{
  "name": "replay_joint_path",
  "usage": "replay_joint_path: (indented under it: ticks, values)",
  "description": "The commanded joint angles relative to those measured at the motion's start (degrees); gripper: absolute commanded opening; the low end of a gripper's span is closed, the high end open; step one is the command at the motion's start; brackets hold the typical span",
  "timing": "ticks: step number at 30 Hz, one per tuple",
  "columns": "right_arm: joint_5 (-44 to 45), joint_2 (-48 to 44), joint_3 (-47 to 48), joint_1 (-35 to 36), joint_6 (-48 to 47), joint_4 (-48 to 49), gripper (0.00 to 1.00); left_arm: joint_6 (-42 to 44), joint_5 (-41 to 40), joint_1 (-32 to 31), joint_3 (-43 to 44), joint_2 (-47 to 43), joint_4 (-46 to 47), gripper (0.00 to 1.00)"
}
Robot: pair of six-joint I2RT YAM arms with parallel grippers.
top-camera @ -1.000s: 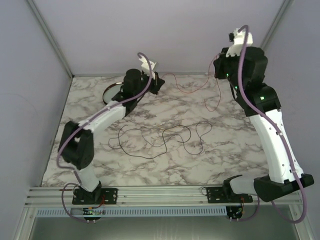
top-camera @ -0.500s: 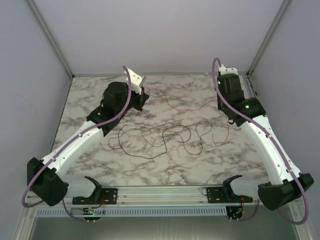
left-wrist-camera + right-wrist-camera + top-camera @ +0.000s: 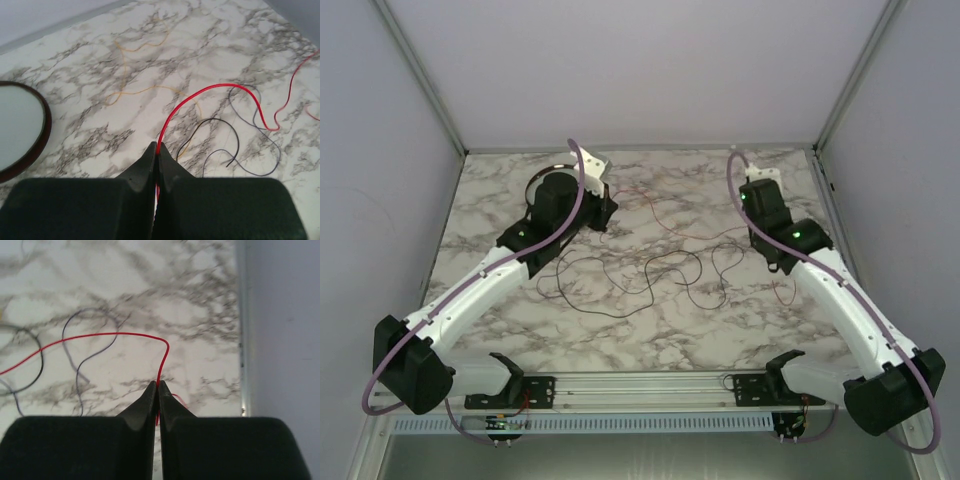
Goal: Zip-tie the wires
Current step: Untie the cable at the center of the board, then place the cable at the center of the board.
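The wires lie loose on the marble table. A dark strand (image 3: 620, 278) curls in loops at the middle, and a thin red wire (image 3: 680, 228) runs across just behind it. My left gripper (image 3: 604, 208) is shut on the red wire's left end (image 3: 210, 87), which rises from between the tips (image 3: 157, 147). At the right side of the table my right gripper (image 3: 767, 245) is shut on the same red wire (image 3: 110, 335), pinched at the tips (image 3: 158, 385). A short red tail (image 3: 782, 295) hangs past it. Dark strands (image 3: 240, 125) (image 3: 85, 355) lie beyond both grippers.
A round dark-rimmed dish (image 3: 535, 183) sits at the back left, partly behind my left arm, and its rim (image 3: 45, 125) shows in the left wrist view. A thin yellow strand (image 3: 135, 92) lies near it. The table's right edge rail (image 3: 242, 340) is close to my right gripper.
My right arm has come down from high at the back towards the table's middle. The red wire came down with it at the right and now runs low between the two grippers.
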Motion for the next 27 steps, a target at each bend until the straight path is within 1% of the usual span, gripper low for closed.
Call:
replay_joint_path:
  ticks: [1,5,7,13,17,20,23,27]
  values:
    - [-7.42,-0.16,-6.48,2.59,3.41,6.79,0.0,-1.16,-5.42,0.79,-0.57,-1.72,-5.69,0.0]
    - [-9.01,2.7,-10.91,6.28,6.26,10.48,0.0,-2.34,-9.14,2.24,-1.42,-2.33,-12.55,0.0]
    - [-10.31,4.44,-12.08,7.98,7.08,11.81,0.0,-3.86,-10.71,3.6,-2.15,-3.15,-14.54,0.0]
    - [-15.42,9.65,-14.05,13.21,9.25,16.96,0.01,-8.05,-13.14,10.3,-4.9,-7.02,-19.56,0.0]
    - [-18.97,14.22,-13.47,16.82,10.16,21.17,0.01,-8.8,-14.64,13.61,-5.34,-8.69,-22.37,0.0]
    - [-20.16,18.71,-11.89,19.2,10.31,22.91,0.01,-9.57,-17.19,15.51,-6.1,-9.61,-24.07,0.0]
    - [-20.59,23.22,-9.96,21.26,9.94,23.62,0.01,-10.74,-19.0,17.47,-8.36,-11.03,-24.07,0.0]
    - [-20.59,28.04,-7.91,23.52,9.44,23.78,0.02,-11.66,-19.45,19.75,-11.52,-11.97,-23.49,0.0]
